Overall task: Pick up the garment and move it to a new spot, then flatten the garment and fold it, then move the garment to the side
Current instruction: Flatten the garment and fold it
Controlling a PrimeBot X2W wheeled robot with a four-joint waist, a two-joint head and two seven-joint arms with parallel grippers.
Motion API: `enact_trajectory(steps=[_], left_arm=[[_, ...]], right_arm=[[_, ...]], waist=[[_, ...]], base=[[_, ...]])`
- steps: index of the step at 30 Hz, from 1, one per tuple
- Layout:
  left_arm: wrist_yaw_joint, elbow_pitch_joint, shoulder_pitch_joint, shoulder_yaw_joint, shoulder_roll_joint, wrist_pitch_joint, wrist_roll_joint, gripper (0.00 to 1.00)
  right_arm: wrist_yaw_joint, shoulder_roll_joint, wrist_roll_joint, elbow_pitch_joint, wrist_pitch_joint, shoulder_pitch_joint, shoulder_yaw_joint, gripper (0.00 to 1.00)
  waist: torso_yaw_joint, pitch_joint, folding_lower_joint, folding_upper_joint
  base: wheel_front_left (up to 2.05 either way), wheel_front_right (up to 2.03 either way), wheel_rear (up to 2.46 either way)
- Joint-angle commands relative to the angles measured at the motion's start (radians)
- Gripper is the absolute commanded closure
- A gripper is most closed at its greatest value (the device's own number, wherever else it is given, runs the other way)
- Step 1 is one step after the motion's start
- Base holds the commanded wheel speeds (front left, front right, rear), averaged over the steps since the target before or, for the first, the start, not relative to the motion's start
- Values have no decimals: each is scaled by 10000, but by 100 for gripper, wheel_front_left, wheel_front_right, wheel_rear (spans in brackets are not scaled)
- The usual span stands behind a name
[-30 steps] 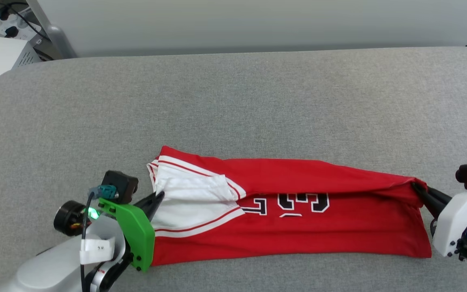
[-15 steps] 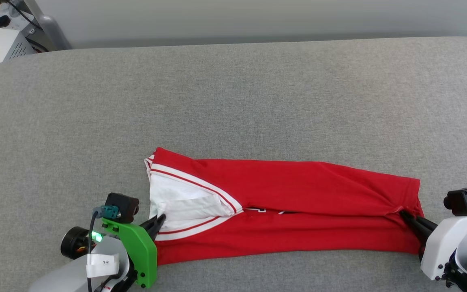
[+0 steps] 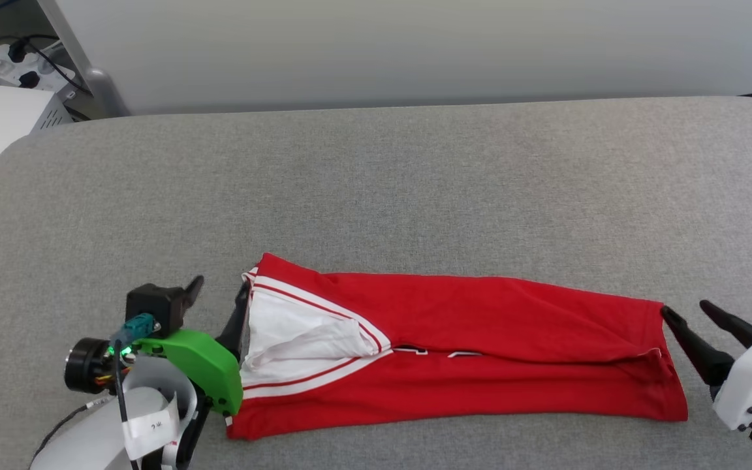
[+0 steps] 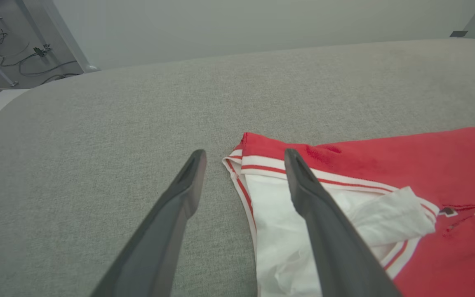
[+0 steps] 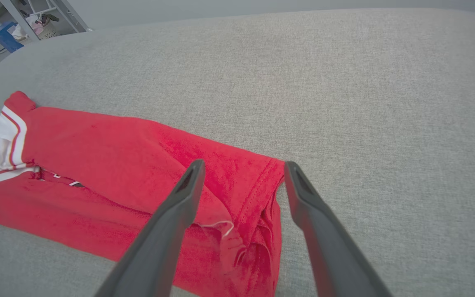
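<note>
The shirt (image 3: 480, 352) looks light and limp, so pinch both layers at its 2 ends — left fingers (image 3: 234, 326) and right fingers (image 3: 689, 343) stand spread, empty.

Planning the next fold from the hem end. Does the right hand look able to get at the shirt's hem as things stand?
Probably yes. The right hand is open right beside the hem of the shirt, with nothing between them on the grey surface.

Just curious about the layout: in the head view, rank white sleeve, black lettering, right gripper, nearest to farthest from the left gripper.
1. white sleeve, beside the left gripper
2. black lettering, middle
3. right gripper, far right end
</note>
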Motion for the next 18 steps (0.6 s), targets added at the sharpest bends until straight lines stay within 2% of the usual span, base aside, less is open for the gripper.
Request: enact_trajectory(steps=[1, 6, 11, 15, 17, 18], left_arm=[[219, -253, 427, 554, -55, -54, 434, 0], [661, -1054, 1550, 2372, -372, -56, 1885, 0], [814, -1515, 2447, 3945, -914, -57, 3349, 0], [755, -1727, 2971, 4924, -1456, -58, 4421, 0], [437, -1807, 3373, 5660, -2072, -58, 5238, 0], [359, -1803, 3439, 5813, -2208, -58, 5406, 0]], right_arm=[[-6, -89, 125, -216, 115, 186, -302, 0], [-6, -281, 322, -523, 818, 511, -1358, 0], [-6, -362, 1167, -356, 2357, 638, -1716, 0], [-6, -259, 1446, 99, 3077, 412, -1778, 0], [-6, -27, 1510, 628, 3469, 66, -1620, 0], [-6, 31, 1522, 745, 3508, -15, -1582, 0]], waist=[[52, -69, 0, 0], [126, -7, 0, 0], [225, 204, 0, 0], [369, 424, 0, 0], [560, 634, 0, 0], [604, 680, 0, 0]], base=[[0, 0, 0], [0, 0, 0], [0, 0, 0], [0, 0, 0], [0, 0, 0], [0, 0, 0]])
